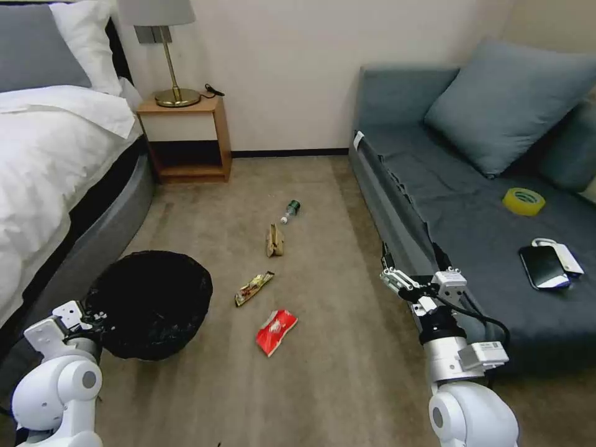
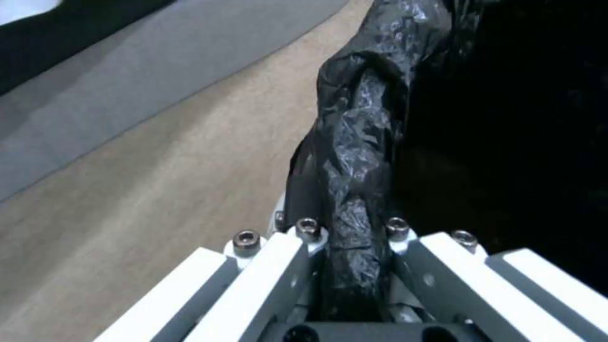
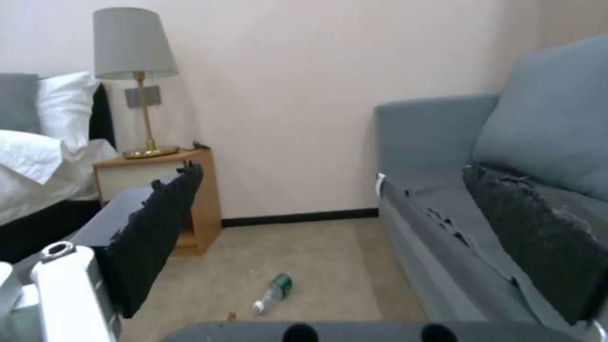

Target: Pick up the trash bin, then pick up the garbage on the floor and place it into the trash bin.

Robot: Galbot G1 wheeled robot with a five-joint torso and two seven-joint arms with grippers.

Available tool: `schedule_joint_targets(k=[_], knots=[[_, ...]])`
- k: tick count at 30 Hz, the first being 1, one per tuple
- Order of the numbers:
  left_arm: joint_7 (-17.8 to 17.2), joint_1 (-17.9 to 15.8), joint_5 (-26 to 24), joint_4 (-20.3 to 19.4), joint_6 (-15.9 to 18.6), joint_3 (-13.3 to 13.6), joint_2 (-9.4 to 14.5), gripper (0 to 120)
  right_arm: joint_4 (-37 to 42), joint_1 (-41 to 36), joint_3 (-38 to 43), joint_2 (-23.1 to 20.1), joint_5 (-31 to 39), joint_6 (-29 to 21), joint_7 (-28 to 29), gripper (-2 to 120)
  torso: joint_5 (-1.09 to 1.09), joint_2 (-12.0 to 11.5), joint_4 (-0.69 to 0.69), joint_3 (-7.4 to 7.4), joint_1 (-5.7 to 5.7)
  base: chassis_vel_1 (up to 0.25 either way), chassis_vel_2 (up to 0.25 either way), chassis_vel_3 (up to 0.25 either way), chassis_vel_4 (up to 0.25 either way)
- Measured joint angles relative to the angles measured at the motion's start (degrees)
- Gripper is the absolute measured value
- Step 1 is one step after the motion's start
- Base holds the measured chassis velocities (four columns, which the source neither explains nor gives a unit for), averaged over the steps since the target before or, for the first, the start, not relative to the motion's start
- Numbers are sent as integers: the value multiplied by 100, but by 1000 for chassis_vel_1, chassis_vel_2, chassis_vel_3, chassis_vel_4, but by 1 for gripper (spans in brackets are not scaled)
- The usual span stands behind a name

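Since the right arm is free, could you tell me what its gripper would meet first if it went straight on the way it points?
Probably the far wall beyond the bottle; the open right gripper aims along the sofa front.

My left hand (image 2: pixel 351 266) is clamped on the rim of the trash bin (image 2: pixel 355 156), the crinkled black bag bunched between my white fingers (image 2: pixel 272 280). Beyond my fingertips the bin's dark inside opens on one side; tan carpet (image 2: pixel 146 199) and the grey bed base (image 2: pixel 127 85) lie on the other.
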Motion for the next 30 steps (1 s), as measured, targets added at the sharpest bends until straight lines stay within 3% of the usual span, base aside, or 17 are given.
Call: schedule_joint_targets(k=[7,14,19,23,26,30], knots=[[10,0,15,34,1,3,-3,2,-163,29,-194,-56,-93,170,-86,100,0,0,0,1,1,-132,138,137,-122],[8,-18,18,99,2,2,12,2,-421,171,-540,-140,-289,126,72,100,1,0,0,-1,0,-6,6,10,-5],[-9,-37,20,149,4,-1,65,2,-691,611,-1074,-575,-71,-627,599,100,0,0,2,-1,0,0,0,0,0],[-43,-205,-50,221,3,133,243,2,-804,967,-1591,-974,712,-1513,1086,100,0,0,-1,0,0,0,0,0,0],[-46,-211,-84,244,3,150,288,2,-1209,1400,-2036,-1263,985,-1810,1030,100,0,0,-1,0,0,0,0,0,0],[-58,-184,-83,262,4,117,304,2,-1850,2025,-2554,-1545,1045,-1688,518,100,1,0,2,0,0,0,0,0,0]])
